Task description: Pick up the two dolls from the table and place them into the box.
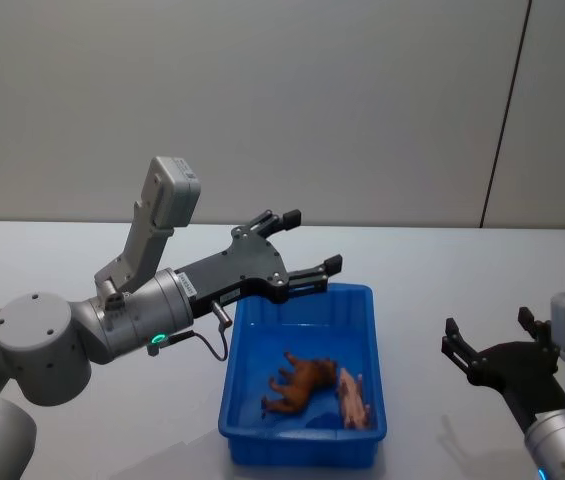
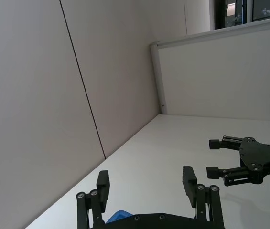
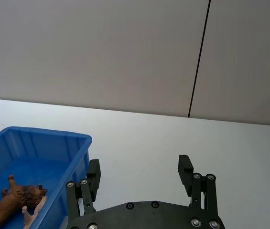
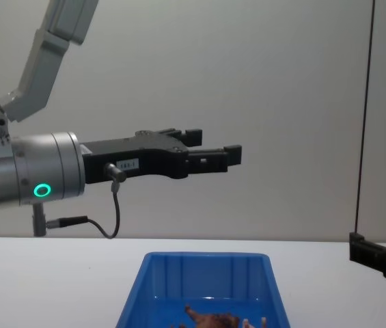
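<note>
- Sitting in the box (image 1: pixel 245 400) already, both dolls: brown doll (image 1: pixel 300 385) lying toward the middle of the floor, pink doll (image 1: pixel 354 397) just beside it against the right wall, looking like they're touching.
- Resting on the table (image 1: pixel 62 250) toward its near edge, roughly centre, with nothing else around it.
- Hovering well above the middle of the box's far rim: left claw (image 1: pixel 302 245), fingers spread wide and holding nothing. Probably hanging that high just to stay clear of the rim.
- Looking across from the chest view, left claw (image 4: pixel 210 154) floating way over the box (image 4: pixel 206 266), dolls down below and nearer the robot, well apart from it.
- Waiting low off to the right of the box, near the table's right edge: right claw (image 1: pixel 487 345), also spread wide and empty, dolls off to its left inside the blue walls.
- Peeking into the box (image 3: pixel 72 148) from the right wrist view: brown doll (image 3: pixel 5 207) lying on its side, pale legs of the pink doll (image 3: pixel 32 214) poking out next to it.
- Guessing the job's basically done, nothing left on the table to grab.
</note>
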You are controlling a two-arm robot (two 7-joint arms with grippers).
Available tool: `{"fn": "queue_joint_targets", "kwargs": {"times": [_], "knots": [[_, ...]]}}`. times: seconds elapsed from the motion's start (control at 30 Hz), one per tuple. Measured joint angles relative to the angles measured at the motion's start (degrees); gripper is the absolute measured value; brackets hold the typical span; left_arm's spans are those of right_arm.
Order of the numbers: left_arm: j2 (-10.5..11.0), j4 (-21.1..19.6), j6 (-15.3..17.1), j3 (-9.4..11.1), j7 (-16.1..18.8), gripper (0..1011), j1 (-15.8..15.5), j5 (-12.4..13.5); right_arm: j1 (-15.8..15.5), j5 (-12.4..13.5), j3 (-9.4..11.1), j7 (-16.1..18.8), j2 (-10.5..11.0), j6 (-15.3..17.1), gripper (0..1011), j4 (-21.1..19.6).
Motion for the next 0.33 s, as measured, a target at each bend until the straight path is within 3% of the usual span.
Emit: {"fn": "queue_joint_targets", "kwargs": {"times": [0.07,0.33], "knots": [[0.0,0.0,0.0,0.0,0.0,1000,0.0,0.0,0.0,0.0,0.0,0.0,0.0,0.0,1001,0.0],[0.0,0.0,0.0,0.0,0.0,1002,0.0,0.0,0.0,0.0,0.0,0.0,0.0,0.0,1001,0.0]]}}
